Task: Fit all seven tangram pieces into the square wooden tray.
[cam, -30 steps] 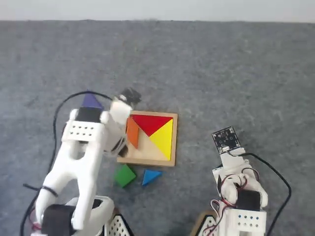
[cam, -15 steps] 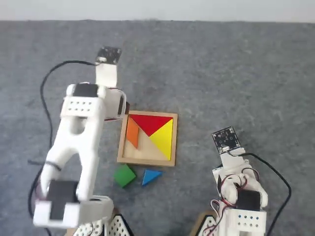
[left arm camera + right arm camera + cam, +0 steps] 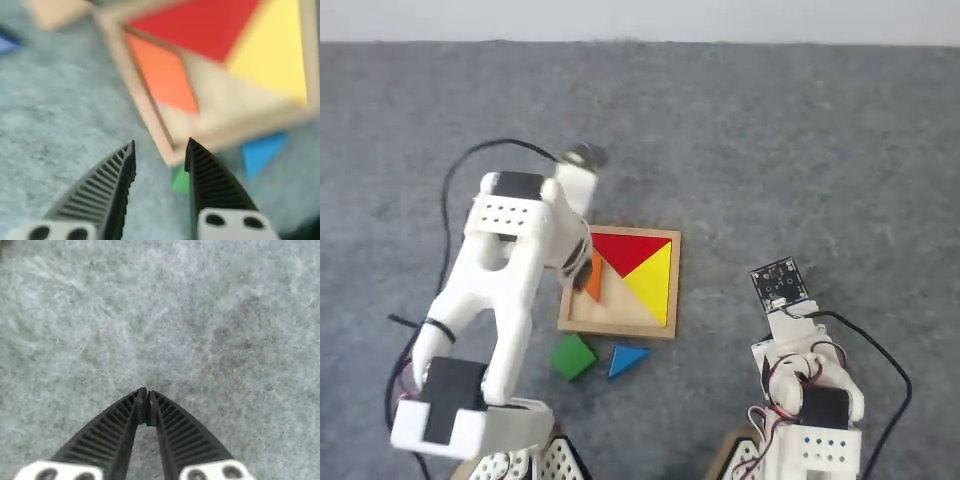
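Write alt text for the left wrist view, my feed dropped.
The left gripper, open and empty, hangs over a corner of the wooden tray on a grey mat. The tray holds a red triangle, a yellow triangle and an orange parallelogram. A green piece and a blue triangle lie outside, past that corner.

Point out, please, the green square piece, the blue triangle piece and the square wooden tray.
green square piece [image 3: 573, 357], high view, centre.
blue triangle piece [image 3: 625, 359], high view, centre.
square wooden tray [image 3: 620, 329], high view, near rim.
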Controlling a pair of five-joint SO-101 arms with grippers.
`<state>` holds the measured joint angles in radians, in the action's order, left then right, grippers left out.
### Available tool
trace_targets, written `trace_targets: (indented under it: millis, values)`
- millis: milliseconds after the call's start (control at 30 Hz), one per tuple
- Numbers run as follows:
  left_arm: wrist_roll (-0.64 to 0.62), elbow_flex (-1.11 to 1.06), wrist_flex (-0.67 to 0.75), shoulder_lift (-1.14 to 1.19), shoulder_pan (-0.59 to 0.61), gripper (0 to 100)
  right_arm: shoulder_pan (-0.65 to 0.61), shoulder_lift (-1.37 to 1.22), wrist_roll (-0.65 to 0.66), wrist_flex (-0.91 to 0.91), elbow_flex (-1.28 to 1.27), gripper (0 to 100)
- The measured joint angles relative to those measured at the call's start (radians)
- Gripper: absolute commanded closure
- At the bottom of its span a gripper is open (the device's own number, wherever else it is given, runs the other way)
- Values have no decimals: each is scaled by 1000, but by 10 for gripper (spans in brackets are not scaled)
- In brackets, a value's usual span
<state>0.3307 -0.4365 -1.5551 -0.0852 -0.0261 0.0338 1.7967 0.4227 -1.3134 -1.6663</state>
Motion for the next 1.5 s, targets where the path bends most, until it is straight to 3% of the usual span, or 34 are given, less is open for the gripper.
trace_targets:
  millis: [200,433,767,1500]
  values:
    - [203,-152,-55,0,2,846,0,0,0,0,0,991]
    - [267,-284,15,-2,-31,844,0,0,0,0,0,991]
    - [233,-430,232,-40,-121,810,0,0,0,0,0,991]
    - [235,-468,265,-48,-123,846,0,0,0,0,0,991]
